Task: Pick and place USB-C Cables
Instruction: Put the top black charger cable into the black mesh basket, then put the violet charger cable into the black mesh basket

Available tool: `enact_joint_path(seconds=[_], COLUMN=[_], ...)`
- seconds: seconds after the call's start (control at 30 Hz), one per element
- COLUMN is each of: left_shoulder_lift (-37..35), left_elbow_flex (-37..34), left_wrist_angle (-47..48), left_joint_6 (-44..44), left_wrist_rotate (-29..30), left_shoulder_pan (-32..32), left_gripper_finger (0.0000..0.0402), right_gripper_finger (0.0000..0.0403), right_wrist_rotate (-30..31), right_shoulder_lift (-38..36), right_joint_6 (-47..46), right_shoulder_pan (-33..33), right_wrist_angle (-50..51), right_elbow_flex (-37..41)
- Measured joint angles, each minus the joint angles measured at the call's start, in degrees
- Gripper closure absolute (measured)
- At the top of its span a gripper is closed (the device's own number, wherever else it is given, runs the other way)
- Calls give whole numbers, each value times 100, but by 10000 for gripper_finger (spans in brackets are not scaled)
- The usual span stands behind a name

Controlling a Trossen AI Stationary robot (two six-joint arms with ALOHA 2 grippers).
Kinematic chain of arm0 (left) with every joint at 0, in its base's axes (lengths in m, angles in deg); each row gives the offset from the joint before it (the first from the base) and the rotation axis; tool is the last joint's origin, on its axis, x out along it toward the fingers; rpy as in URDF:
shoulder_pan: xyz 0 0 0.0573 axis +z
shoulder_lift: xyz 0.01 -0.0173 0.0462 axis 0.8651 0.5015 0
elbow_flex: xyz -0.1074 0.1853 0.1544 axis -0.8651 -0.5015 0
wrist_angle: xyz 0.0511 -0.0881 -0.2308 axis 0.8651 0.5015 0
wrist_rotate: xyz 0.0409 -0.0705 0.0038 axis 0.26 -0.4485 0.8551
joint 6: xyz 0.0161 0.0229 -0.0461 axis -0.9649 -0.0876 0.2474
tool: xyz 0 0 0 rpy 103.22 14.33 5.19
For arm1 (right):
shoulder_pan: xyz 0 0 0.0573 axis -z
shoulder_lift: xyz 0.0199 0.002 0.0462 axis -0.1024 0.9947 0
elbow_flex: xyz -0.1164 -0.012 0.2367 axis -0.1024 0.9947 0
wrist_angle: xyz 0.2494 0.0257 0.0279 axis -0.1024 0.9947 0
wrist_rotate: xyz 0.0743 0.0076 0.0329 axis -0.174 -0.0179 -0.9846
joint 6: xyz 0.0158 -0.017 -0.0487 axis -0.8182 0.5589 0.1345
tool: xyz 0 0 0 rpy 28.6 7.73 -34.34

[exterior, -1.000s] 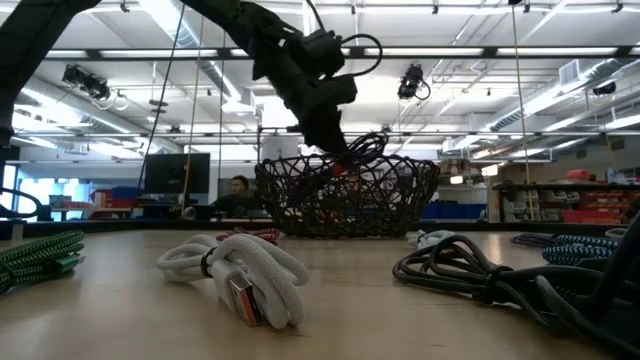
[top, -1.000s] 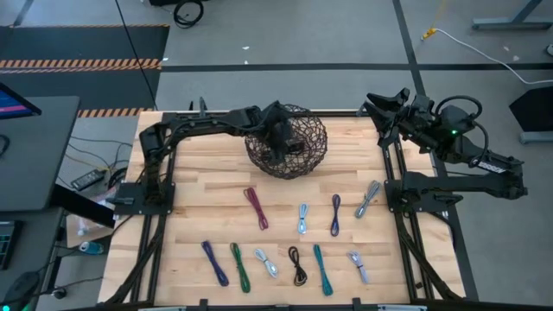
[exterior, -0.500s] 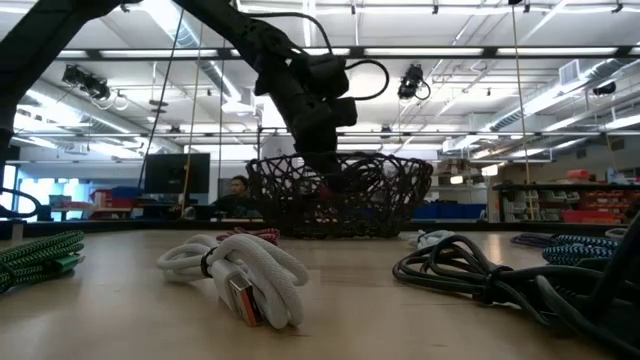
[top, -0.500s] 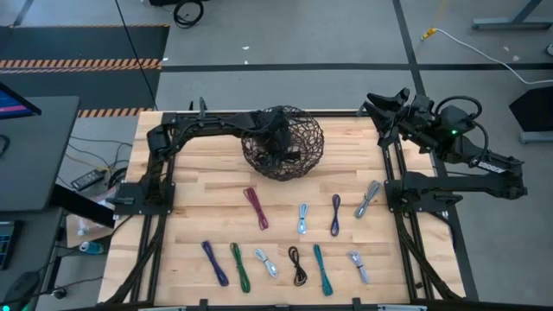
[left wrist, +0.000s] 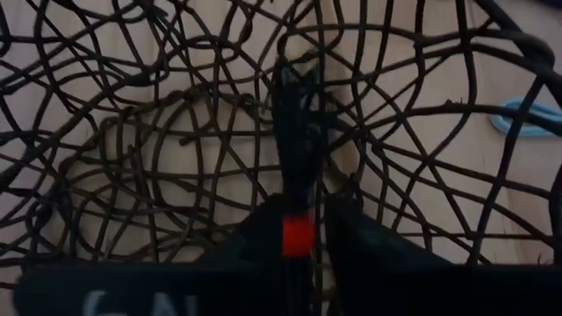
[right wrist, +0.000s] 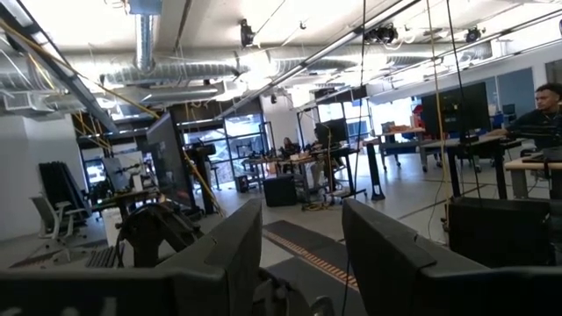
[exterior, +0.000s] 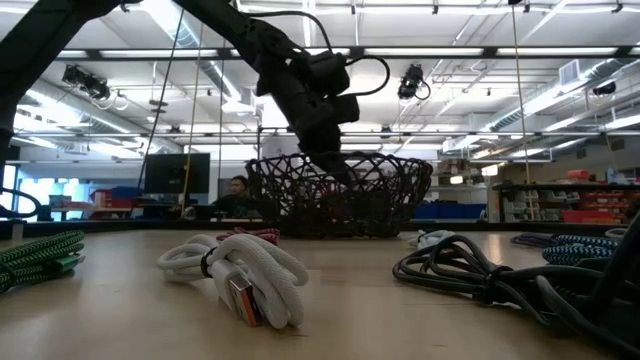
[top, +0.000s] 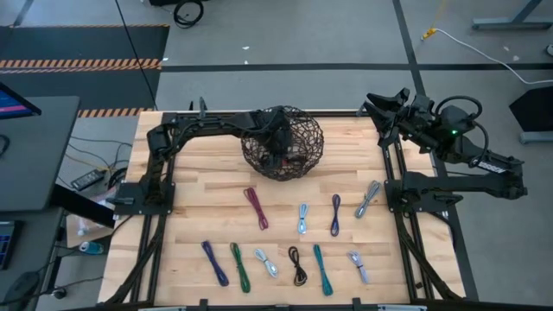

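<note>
My left hand point(top: 281, 149) hangs inside the basket point(top: 302, 160), over its floor. A black cable with a red tip point(left wrist: 299, 175) lies between the fingers point(left wrist: 369, 241); whether they grip it or have let go, I cannot tell. South of the basket on the desk point(top: 199, 199), ten more cables lie spread in two rows: magenta point(top: 256, 207), two light blue point(top: 302, 218), purple point(top: 335, 213), then purple point(top: 214, 262), green point(top: 239, 263), light blue, black point(top: 298, 264), teal point(top: 321, 269), light blue. My right hand point(right wrist: 303, 250) is parked beside the basket at the desk's far corner, fingers apart and empty.
</note>
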Motion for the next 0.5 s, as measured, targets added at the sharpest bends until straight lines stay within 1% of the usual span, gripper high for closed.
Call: enact_joint_path(seconds=[0.17,0.27,0.37,0.5], left_shoulder_lift=[-49,-112,-232,-320], left_elbow_flex=[19,252,740,1618], left_wrist_angle=[-80,139,719,1715], left_joint_6=[58,306,469,608], left_wrist_rotate=[84,185,190,251], left_shoulder_pan=[0,0,0,-4], left_gripper_finger=[277,271,271,270], right_gripper_finger=[237,237,237,237], right_wrist_rotate=[0,0,-40,-48], right_shoulder_lift=[2,1,-13,-48], right_joint_6=[46,43,-48,-429], right_shoulder_pan=[0,0,0,0], right_wrist_angle=[2,11,172,808], right_elbow_flex=[0,0,0,-2])
